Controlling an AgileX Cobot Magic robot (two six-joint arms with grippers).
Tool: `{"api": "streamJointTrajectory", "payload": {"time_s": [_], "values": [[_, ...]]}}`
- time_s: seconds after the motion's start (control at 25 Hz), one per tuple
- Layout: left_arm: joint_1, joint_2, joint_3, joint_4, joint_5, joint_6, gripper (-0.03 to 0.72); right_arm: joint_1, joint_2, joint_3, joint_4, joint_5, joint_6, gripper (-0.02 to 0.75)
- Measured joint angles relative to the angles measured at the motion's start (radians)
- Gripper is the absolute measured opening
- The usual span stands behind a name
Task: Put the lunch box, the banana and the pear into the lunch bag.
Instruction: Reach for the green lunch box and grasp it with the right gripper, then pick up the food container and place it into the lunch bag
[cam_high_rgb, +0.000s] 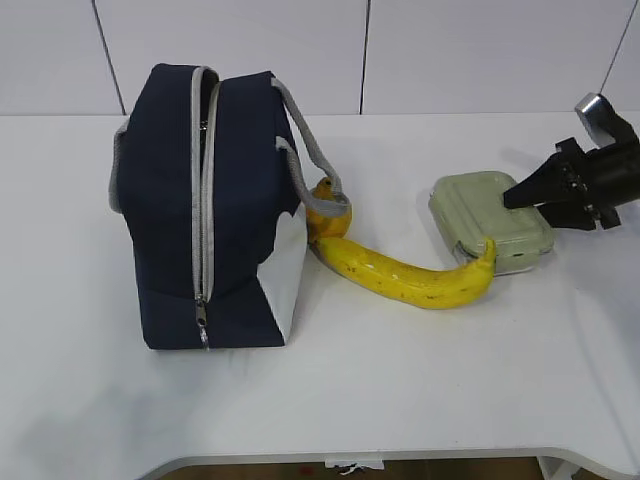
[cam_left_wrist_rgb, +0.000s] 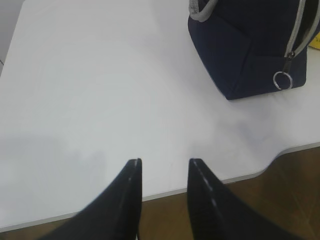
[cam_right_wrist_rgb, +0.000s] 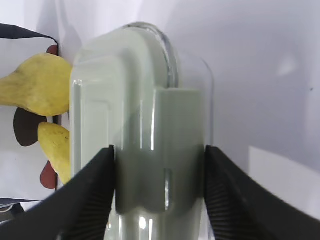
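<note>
Right now my right hand (cam_right_wrist_rgb: 159, 192) sits around the near end of the lunch box (cam_right_wrist_rgb: 135, 115), its two fingers (cam_right_wrist_rgb: 87, 200) spread on either side of the side clip, pressing against the lid's edges. That box lies flat on the white tabletop (cam_high_rgb: 400, 390), with the banana (cam_high_rgb: 415, 275) curving against its front corner. Behind the banana, the pear (cam_high_rgb: 328, 215) rests beside the lunch bag (cam_high_rgb: 205, 205), which stands upright. My left hand (cam_left_wrist_rgb: 164, 172) hangs open at the table's front edge, well away from the bag.
</note>
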Motion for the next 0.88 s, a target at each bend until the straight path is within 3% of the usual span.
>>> {"api": "streamJointTrajectory", "payload": {"time_s": [0.2, 0.88], "values": [[0.000, 0.000, 0.000, 0.000, 0.000, 0.000, 0.240, 0.000, 0.000, 0.000, 0.002, 0.005, 0.022, 0.375], [0.000, 0.000, 0.000, 0.000, 0.000, 0.000, 0.240, 0.000, 0.000, -0.002, 0.004, 0.005, 0.071, 0.361]]}}
